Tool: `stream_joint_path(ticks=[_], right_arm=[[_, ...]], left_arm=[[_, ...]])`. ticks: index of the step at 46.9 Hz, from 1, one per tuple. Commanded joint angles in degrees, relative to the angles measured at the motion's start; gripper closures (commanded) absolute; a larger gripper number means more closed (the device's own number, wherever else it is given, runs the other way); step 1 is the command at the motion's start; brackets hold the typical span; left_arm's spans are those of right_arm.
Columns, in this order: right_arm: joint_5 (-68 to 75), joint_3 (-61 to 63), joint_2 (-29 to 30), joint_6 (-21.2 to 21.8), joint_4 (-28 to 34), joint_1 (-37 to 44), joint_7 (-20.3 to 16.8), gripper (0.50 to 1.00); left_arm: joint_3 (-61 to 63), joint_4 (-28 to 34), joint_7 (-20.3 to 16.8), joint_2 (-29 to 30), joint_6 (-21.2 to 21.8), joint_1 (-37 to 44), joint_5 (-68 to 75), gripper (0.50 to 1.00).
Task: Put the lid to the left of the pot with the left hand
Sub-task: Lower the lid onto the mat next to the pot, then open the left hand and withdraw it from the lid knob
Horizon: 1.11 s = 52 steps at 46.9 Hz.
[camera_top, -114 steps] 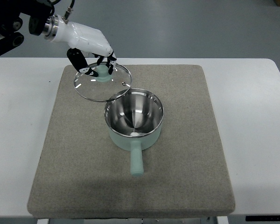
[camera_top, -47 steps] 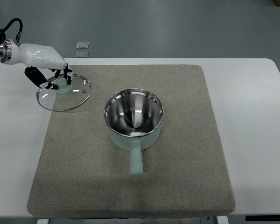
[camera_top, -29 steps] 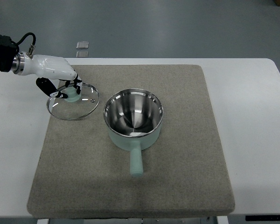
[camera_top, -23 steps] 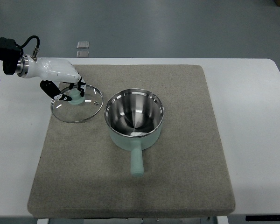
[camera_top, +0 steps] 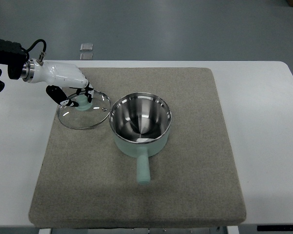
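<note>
The left hand (camera_top: 72, 90) grips the knob of the lid (camera_top: 84, 110), which sits just left of the pot (camera_top: 139, 125), so a rightward drift could clip the pot's rim.

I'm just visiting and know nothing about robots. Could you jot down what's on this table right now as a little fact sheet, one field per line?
Surface: white table with a grey mat on it
Pot: pale green pot, steel inside, empty, uncovered, handle pointing toward the camera
Lid: glass lid with a green knob, over the mat just left of the pot
Left hand: white left hand, fingers closed on the lid's knob
Lid contact with mat: cannot tell whether it is down yet
Right hand: not in view
</note>
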Motion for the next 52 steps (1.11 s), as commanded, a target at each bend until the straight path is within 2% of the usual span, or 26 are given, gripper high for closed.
stream_joint_path(ticks=[1,14,17,20,21,26,42,52], right_arm=[[0.0,0.0,0.0,0.0,0.0,0.0,0.0,0.576],[0.0,0.0,0.0,0.0,0.0,0.0,0.0,0.576],[0.0,0.0,0.0,0.0,0.0,-0.1,0.0,0.576],[0.0,0.0,0.0,0.0,0.0,0.0,0.0,0.576],[0.0,0.0,0.0,0.0,0.0,0.0,0.0,0.576],[0.0,-0.1,0.0,0.0,0.0,0.0,0.0,0.576],[0.0,0.0,0.0,0.0,0.0,0.0,0.0,0.576],[0.0,0.0,0.0,0.0,0.0,0.0,0.0,0.576]], left_arm=[[0.4,0.0,0.0,0.0,0.0,0.1,0.3,1.000],[0.3,-0.3,0.0,0.3,0.1,0.1,-0.2,1.000],[0.3,-0.3,0.0,0.3,0.2,0.1,-0.2,0.958],[0.3,-0.4,0.0,0.5,0.3,0.1,-0.3,0.828],[0.3,-0.4,0.0,0.5,0.3,0.2,-0.3,0.808],[0.4,-0.5,0.0,0.6,0.2,0.2,-0.3,0.778],[-0.4,-0.5,0.0,0.8,0.0,0.1,-1.0,0.759],[-4.0,-0.3,0.0,0.5,-0.1,-0.9,-10.5,0.746]])
